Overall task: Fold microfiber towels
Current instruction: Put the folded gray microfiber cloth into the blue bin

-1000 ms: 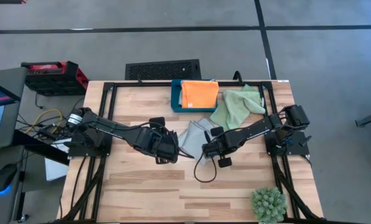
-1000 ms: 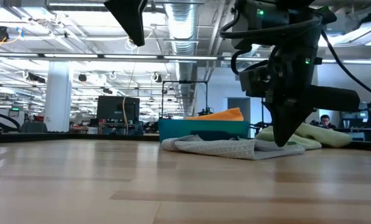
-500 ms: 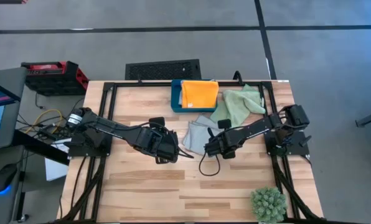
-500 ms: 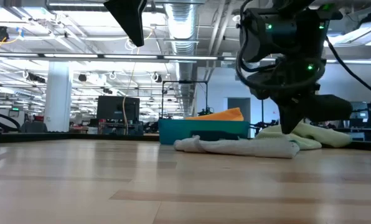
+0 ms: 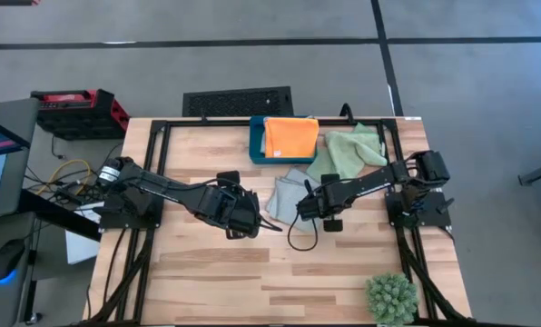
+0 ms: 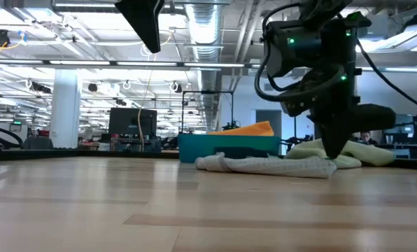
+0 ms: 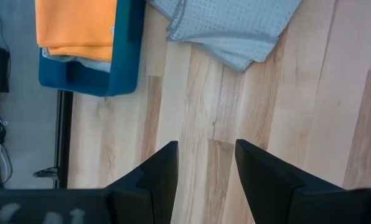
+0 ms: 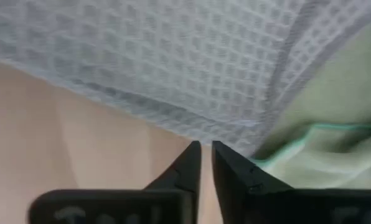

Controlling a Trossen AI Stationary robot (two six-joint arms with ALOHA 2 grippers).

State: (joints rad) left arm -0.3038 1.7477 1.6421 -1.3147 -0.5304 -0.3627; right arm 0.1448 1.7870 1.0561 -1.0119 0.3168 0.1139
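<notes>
A pale blue-grey towel point(image 5: 287, 193) lies folded on the wood table's middle; it also shows in the low view point(image 6: 264, 165). A light green towel point(image 5: 348, 153) lies crumpled beside it at the far right. An orange towel point(image 5: 291, 136) lies folded on a dark teal box point(image 5: 258, 145), with another pale towel point(image 7: 73, 59) under it. My right gripper point(image 5: 305, 209) is shut, its tips point(image 8: 205, 148) at the blue-grey towel's near right edge. My left gripper point(image 5: 255, 224) is open and empty point(image 7: 206, 162), left of that towel. My right gripper's shut fingertips point(image 8: 192, 152) point at the hemmed edge point(image 8: 223, 127) of the blue-grey towel, where it meets the green towel. A thin gap shows between the fingertips with no cloth in it. I cannot tell whether they touch the towel.
A spiky green plant ball point(image 5: 391, 298) stands at the near right corner. A black frame point(image 5: 162, 136) runs along the table's left, far and right sides. Bare wood point(image 5: 252, 272) lies toward the near edge. A loose cable loop point(image 5: 293, 238) hangs below my right gripper.
My right gripper has gone toward the table's far edge and a little right, ending at the blue-grey towel's right end. The towel's left near part has drawn in toward the right, so the towel lies more folded.
</notes>
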